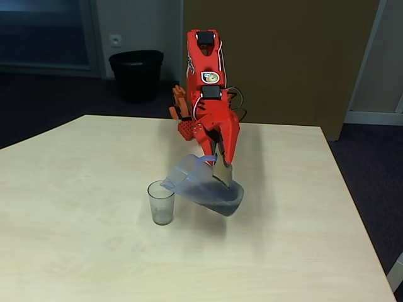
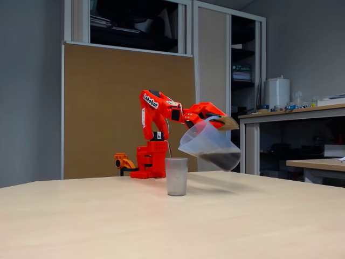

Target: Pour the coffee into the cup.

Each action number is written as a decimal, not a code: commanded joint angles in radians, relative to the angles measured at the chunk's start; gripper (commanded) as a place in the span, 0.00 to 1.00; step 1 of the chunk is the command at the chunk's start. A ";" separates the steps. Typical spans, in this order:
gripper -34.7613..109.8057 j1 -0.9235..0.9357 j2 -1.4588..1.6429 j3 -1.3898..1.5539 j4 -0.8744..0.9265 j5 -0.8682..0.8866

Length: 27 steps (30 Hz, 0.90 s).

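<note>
Red plastic links of the arm (image 1: 208,82) reach forward from its base at the far side of the pale wooden bench (image 1: 75,251), and the claw (image 1: 219,165) is closed on the handle of a translucent bluish-grey jug (image 1: 204,187), holding it clear of the bench top. In both fixed views the jug is tilted, its spout lowered toward the cup (image 1: 161,202) and its base raised on the other side. The coffee (image 2: 222,160) lies as a dark pool in the lower part of the tilted jug (image 2: 209,145), well back from the spout; whether any is running out I cannot tell. The small clear cup (image 2: 176,176) stands upright on the bench (image 2: 242,226), just beside and below the spout, apart from the jug. Its lower part looks slightly darker in a fixed view, though what it contains is unclear. The arm (image 2: 161,110) bends over from its base, with the claw (image 2: 222,122) at the jug's upper edge. Behind the bench a black waste bin (image 1: 136,74) stands on the floor by the wall.
</note>
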 commanded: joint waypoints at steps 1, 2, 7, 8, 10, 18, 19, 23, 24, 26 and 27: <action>0.24 -0.003 0.025 -0.034 -0.046 0.011; 0.24 -0.005 0.028 -0.031 -0.046 0.008; 0.24 -0.008 0.044 -0.014 -0.044 0.008; 0.24 -0.009 0.048 -0.008 -0.046 0.008; 0.24 -0.011 0.054 0.002 -0.048 0.008; 0.24 -0.025 0.080 0.034 -0.055 0.008; 0.24 -0.026 0.080 0.037 -0.055 0.008; 0.24 -0.035 0.084 0.048 -0.063 0.008; 0.24 -0.038 0.084 0.048 -0.063 0.008; 0.24 -0.044 0.086 0.049 -0.063 0.009; 0.24 -0.046 0.086 0.049 -0.064 0.009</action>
